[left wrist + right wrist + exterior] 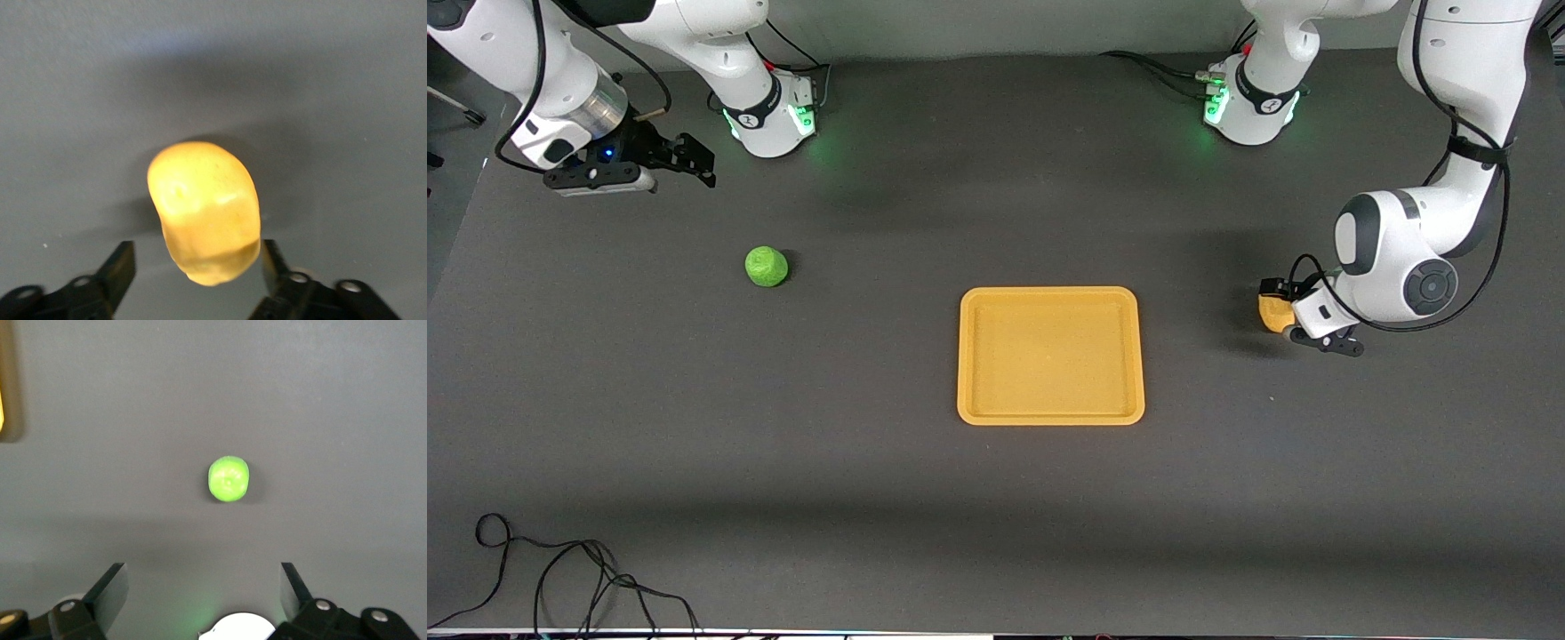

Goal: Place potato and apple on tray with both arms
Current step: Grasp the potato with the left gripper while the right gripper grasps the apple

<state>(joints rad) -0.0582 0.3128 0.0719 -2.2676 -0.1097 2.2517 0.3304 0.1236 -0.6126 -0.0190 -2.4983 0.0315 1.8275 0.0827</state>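
Observation:
The potato [1273,311] lies on the table toward the left arm's end, beside the tray [1049,292]. My left gripper [1282,307] is low over it and open, with its fingers on either side of the potato's end [203,213]; one finger [270,257] is close against it and the other stands apart. The green apple [767,266] lies on the table toward the right arm's end and also shows in the right wrist view [229,479]. My right gripper [694,160] hangs open and empty in the air near its base, apart from the apple. The tray holds nothing.
A loose black cable [560,578] lies at the table's front corner toward the right arm's end. The two arm bases [778,111] [1249,102] stand along the back edge. A sliver of the tray [2,407] shows in the right wrist view.

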